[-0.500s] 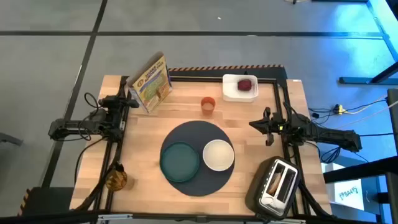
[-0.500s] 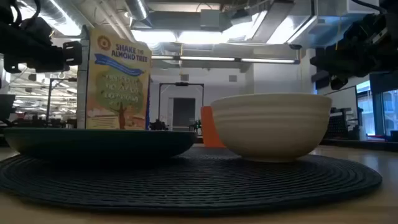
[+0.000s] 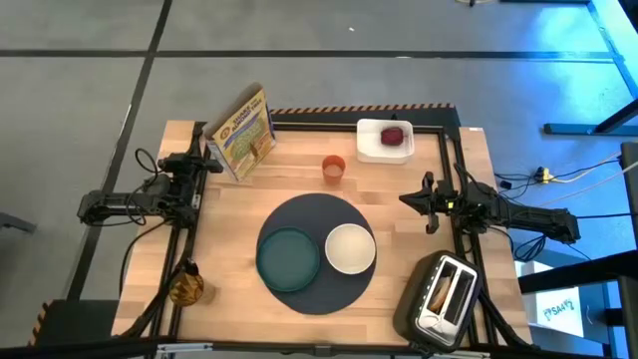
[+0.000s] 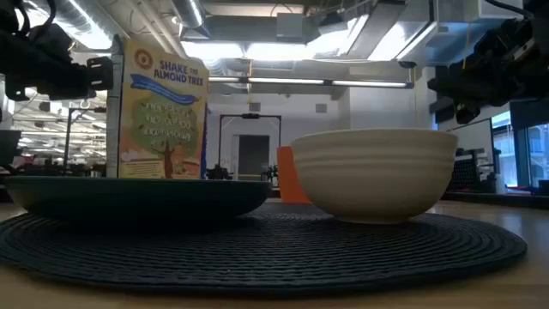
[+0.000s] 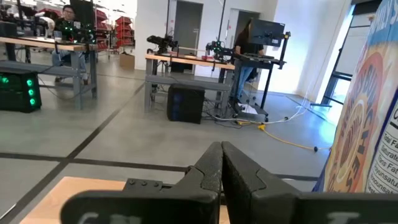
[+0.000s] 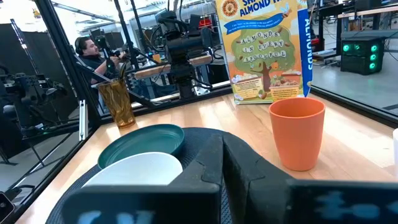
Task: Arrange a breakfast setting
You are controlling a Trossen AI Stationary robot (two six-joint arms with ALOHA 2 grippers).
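Note:
A round dark-grey mat [image 3: 311, 299] lies at the table's middle, bearing a teal plate [image 3: 288, 258] and a white bowl [image 3: 350, 247]. A small orange cup [image 3: 333, 167] stands beyond it. A dark red fruit [image 3: 394, 136] lies in a white tray [image 3: 369, 145] at the far right. The cereal box [image 3: 242, 133] stands upright at the far left. Bread shows in the toaster [image 3: 446, 291] at the near right. The spoon is not visible. My left gripper [image 3: 211, 163] is shut beside the cereal box. My right gripper [image 3: 405, 199] is shut, right of the mat.
An amber glass [image 3: 185, 287] stands at the near left corner. A black frame [image 3: 439, 128] runs along the table's far and side edges. People sit at desks in the room beyond.

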